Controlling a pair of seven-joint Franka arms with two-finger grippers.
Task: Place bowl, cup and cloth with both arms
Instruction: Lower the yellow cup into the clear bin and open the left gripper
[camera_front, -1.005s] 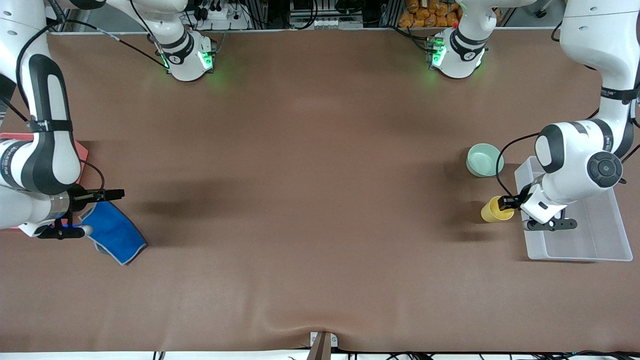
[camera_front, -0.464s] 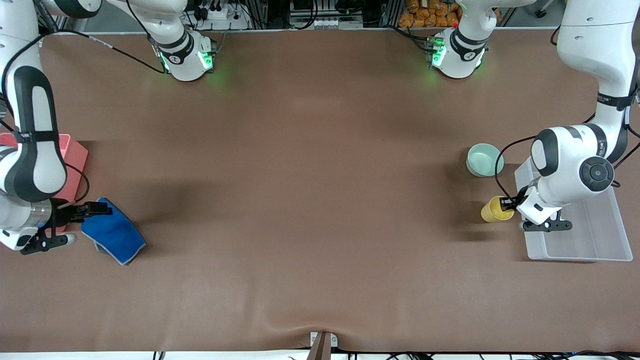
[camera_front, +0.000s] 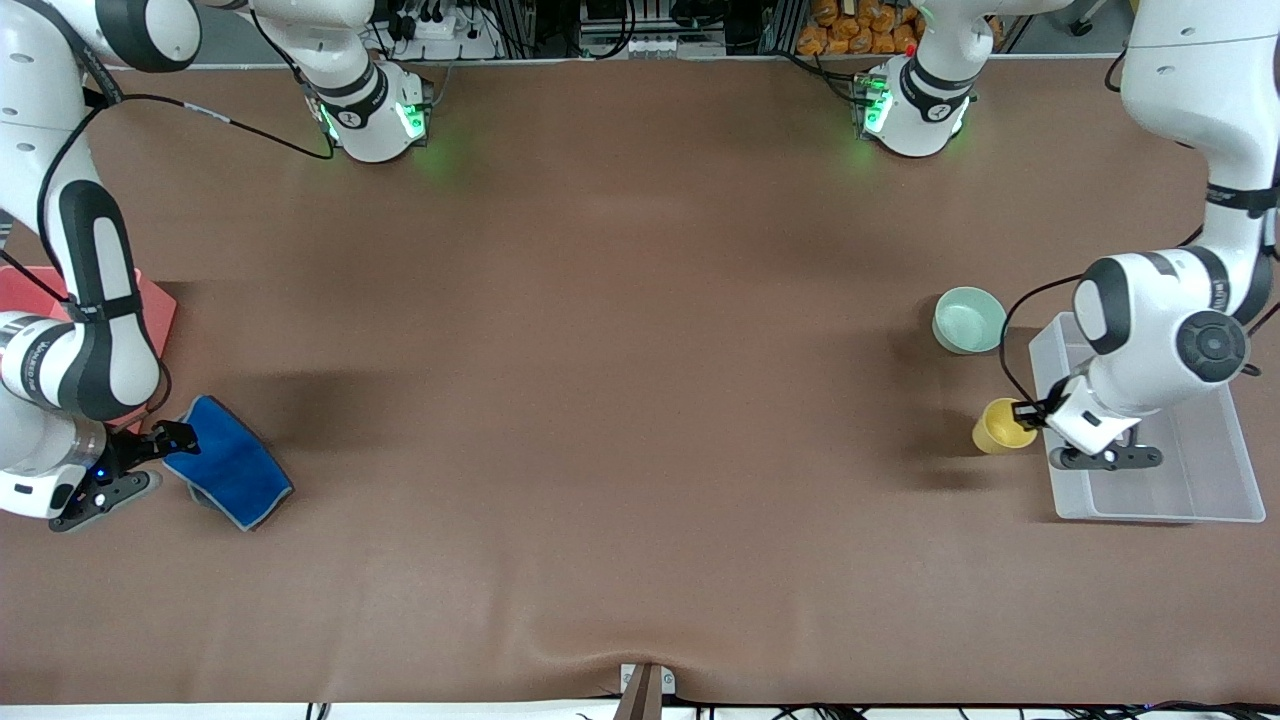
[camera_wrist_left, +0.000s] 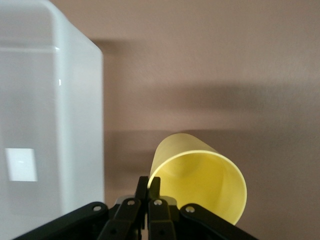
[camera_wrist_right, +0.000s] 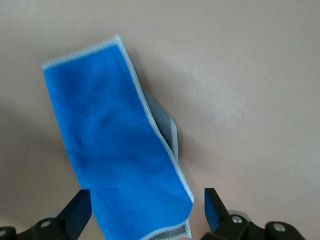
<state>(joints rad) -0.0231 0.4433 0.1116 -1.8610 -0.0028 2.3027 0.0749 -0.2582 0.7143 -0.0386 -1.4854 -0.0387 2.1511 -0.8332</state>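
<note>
**Carrying the cup, closing on the cloth**

Pinching the cup (camera_wrist_left: 200, 175) by its rim, our left gripper (camera_front: 1022, 411) holds it tilted beside the clear bin (camera_front: 1200, 500); we should clear that wall first. Our right gripper (camera_wrist_right: 146, 209) hangs fingers apart over the cloth (camera_wrist_right: 110, 145). The bowl (camera_front: 969, 319) waits nearby.

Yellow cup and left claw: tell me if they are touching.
Touching. The left wrist view shows the left claw pinching the yellow cup at its rim.

Blue grey-edged cloth (camera_front: 232, 473), yellow cup (camera_front: 1001, 427), mint-green bowl (camera_front: 968, 319).
</note>
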